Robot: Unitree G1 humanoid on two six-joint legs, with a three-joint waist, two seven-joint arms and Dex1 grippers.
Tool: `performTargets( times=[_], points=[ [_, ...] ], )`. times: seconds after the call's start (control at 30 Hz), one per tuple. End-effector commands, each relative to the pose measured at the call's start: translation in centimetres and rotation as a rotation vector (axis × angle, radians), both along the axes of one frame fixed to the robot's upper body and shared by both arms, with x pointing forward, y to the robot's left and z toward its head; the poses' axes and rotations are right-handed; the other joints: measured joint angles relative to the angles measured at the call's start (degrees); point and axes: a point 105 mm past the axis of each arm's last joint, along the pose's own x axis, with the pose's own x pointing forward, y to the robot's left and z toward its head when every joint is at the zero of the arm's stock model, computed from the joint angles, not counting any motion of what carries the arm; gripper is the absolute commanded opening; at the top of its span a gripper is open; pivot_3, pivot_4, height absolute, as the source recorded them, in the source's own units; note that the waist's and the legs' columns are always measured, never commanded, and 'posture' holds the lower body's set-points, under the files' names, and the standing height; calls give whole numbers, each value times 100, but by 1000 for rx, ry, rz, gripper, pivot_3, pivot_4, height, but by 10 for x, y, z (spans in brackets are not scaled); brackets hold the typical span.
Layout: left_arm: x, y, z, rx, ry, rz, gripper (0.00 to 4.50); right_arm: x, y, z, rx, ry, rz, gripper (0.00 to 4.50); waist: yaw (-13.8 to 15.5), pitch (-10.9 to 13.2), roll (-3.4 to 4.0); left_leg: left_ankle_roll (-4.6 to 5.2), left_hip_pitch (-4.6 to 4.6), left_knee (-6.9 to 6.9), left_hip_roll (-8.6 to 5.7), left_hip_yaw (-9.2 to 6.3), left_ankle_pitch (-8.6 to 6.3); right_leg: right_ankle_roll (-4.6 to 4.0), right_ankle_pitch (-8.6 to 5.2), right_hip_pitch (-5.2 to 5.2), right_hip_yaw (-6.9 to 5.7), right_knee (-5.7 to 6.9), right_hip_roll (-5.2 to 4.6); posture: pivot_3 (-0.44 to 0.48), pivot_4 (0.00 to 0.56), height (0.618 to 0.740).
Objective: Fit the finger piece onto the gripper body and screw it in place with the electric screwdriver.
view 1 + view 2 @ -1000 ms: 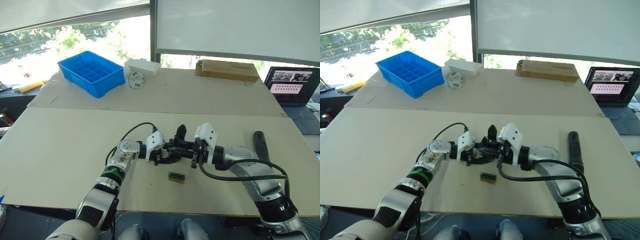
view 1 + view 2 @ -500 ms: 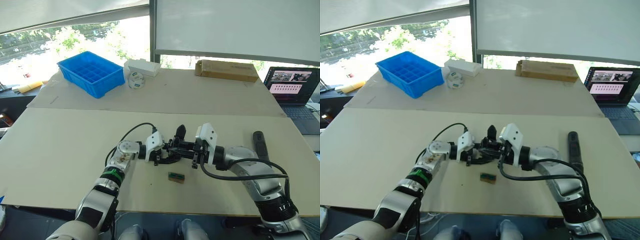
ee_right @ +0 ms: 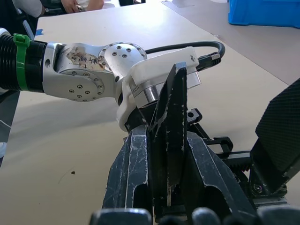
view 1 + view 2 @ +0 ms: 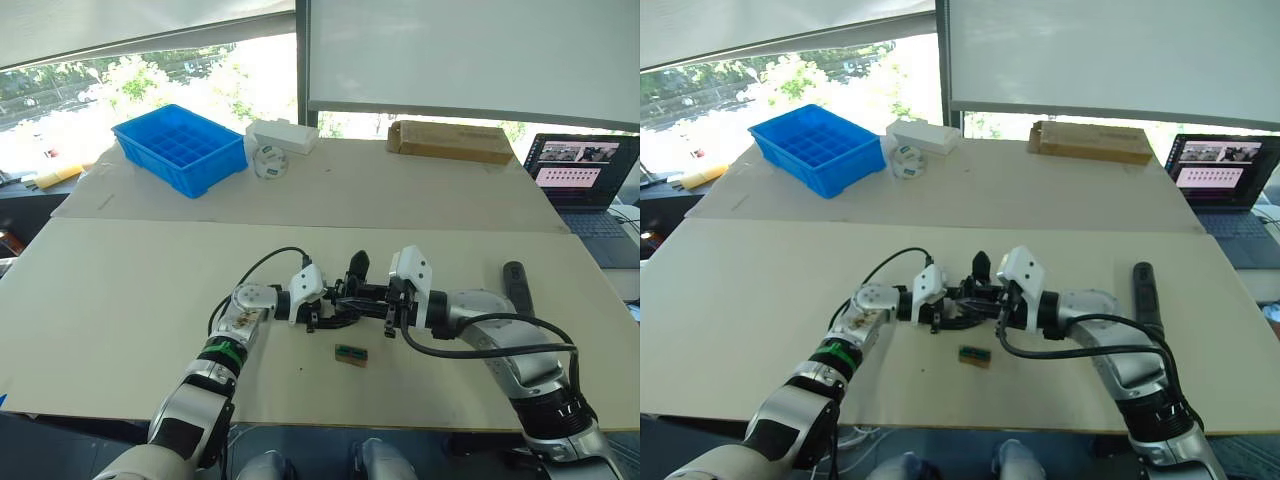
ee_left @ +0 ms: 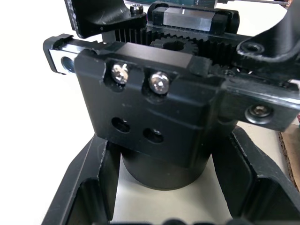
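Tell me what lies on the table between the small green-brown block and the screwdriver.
Nothing rests there: in the left eye view, bare table runs from the block to the electric screwdriver; the right arm and its black cable only pass above it.

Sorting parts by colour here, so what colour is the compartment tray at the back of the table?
Bright blue. The tray shows best in the left eye view.

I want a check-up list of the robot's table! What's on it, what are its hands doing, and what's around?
Surface: pale table, two boards.
Job's things: gripper body held between both grippers; finger piece in right gripper; electric screwdriver lying at the right.
Clutter: small green-brown block, blue tray, white box, cardboard box.
Grippers: left gripper around the body; right gripper shut on finger piece.
Cables: black cable on each wrist.
Surroundings: laptop, windows.
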Motion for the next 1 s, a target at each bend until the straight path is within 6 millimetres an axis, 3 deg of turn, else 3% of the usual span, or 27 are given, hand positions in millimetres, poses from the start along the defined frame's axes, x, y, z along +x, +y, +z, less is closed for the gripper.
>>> performTargets(
  times=[0.03, 0.37, 0.63, 0.87, 1.0],
  points=[
    [-8, -2, -8, 16, 26, -31, 2304, 4, -4, -13, -39, 36, -25, 411, -2, -1, 0, 0, 1, 0, 0, 0, 0, 0, 0, 1, 0, 0, 1, 0, 150, 740],
    [-8, -2, -8, 22, 32, -30, 2304, 9, 1, -16, -46, 50, -16, 411, -10, -3, 1, -1, 3, 0, 1, 1, 0, 0, 0, 2, 1, 2, 0, 0, 150, 740],
    [-8, -1, -9, 27, 37, -25, 2304, 0, -1, -34, -103, 138, 0, 411, -9, -12, 0, -1, 10, -1, 2, 1, 1, 0, 0, 8, 1, 1, 0, 0, 150, 740],
    [-8, -1, -11, 31, 42, -24, 2304, 4, -5, -54, -172, 209, -47, 411, -14, -27, -1, -2, 23, -6, 2, 1, 0, -1, -1, 20, 1, 0, -1, 0, 150, 740],
    [-7, -1, -10, 31, 41, -21, 2304, 11, -6, -56, -163, 226, -90, 411, -26, -29, -1, -2, 46, -17, 5, 0, 0, -2, -2, 46, 1, -8, 0, 0, 150, 740]
  ],
)
